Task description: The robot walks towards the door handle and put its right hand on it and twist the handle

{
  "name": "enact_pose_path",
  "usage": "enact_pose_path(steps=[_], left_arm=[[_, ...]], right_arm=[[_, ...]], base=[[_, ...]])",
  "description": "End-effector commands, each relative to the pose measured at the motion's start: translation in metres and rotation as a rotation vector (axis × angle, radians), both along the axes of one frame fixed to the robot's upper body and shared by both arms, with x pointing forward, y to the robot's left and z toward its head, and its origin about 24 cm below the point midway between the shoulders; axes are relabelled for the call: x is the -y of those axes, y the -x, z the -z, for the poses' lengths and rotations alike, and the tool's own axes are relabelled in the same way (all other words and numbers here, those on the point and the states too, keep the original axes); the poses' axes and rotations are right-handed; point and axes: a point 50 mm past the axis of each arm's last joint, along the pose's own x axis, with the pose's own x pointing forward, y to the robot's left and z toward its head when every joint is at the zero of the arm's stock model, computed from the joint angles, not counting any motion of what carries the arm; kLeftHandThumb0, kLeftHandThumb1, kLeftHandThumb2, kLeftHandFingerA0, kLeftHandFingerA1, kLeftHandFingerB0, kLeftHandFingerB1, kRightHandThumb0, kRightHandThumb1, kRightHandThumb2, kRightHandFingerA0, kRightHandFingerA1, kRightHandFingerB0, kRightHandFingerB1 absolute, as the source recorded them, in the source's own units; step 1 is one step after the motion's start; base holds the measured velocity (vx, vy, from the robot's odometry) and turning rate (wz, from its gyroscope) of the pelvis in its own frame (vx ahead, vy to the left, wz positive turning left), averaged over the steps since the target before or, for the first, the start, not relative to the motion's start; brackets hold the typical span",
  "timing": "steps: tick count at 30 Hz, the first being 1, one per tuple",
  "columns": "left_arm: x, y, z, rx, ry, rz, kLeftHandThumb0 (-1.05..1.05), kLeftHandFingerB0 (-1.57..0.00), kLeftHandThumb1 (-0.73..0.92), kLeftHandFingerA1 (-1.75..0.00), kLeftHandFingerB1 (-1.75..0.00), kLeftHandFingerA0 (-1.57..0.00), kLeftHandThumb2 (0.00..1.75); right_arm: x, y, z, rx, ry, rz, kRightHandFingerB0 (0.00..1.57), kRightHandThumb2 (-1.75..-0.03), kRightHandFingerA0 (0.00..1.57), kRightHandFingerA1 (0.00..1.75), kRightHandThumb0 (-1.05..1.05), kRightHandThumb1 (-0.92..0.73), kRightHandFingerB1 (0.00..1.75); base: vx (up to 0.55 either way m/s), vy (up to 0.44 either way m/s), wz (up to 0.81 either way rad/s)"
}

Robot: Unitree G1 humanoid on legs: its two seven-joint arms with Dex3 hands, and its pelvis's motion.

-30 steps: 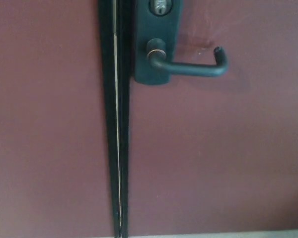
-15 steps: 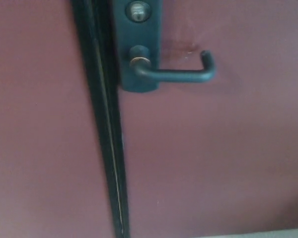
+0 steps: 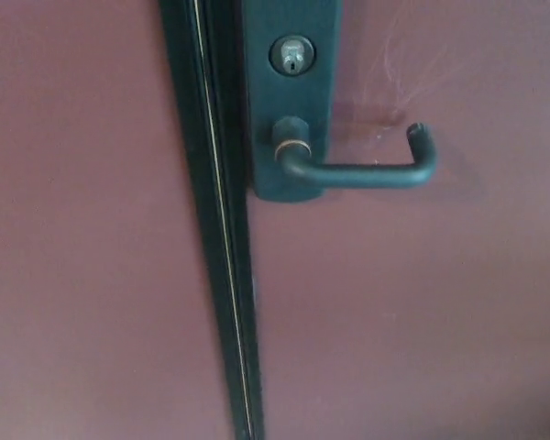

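Meanwhile our view has swung slightly upward, so the door handle (image 3: 357, 170) now sits level in the upper middle below the keyhole (image 3: 291, 55), untouched, and neither hand shows, so we cannot tell their state.

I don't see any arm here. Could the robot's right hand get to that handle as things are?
Probably yes: nothing covers the handle, which juts to the right from its plate. The right hand is out of view, though, so its reach is a guess.

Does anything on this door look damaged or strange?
Nothing is broken. The door handle sits level on its plate. Only pale cobweb-like strands and a faint smudge show on the door above the handle.
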Motion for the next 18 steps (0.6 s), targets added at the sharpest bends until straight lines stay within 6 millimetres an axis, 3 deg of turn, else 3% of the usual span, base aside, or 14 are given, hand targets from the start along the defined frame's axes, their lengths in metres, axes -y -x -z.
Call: enact_pose_path(steps=[1, 9, 18], left_arm=[[0.0001, -0.0003, -0.0002, -0.004, 0.012, 0.016, -0.22, -0.59, 0.57, -0.52, -0.44, -0.75, 0.57], [0.0002, -0.0038, -0.0008, 0.003, 0.01, 0.026, -0.23, -0.59, 0.57, -0.54, -0.43, -0.76, 0.57], [0.0001, -0.0029, -0.0006, -0.004, 0.005, 0.029, -0.23, -0.59, 0.56, -0.53, -0.43, -0.77, 0.57]], right_arm=[[-0.0038, -0.0004, 0.0011, -0.01, -0.006, -0.01, 0.67, -0.56, 0.84, 0.48, -0.25, -0.52, 0.43], [-0.004, -0.0041, 0.0007, -0.003, -0.005, -0.02, 0.67, -0.56, 0.86, 0.48, -0.24, -0.52, 0.43], [-0.0059, -0.005, 0.001, 0.0, -0.015, -0.027, 0.67, -0.56, 0.87, 0.49, -0.25, -0.52, 0.43]], base=[[0.09, 0.161, -0.12], [0.19, 0.26, -0.03], [0.07, 0.015, 0.03]])
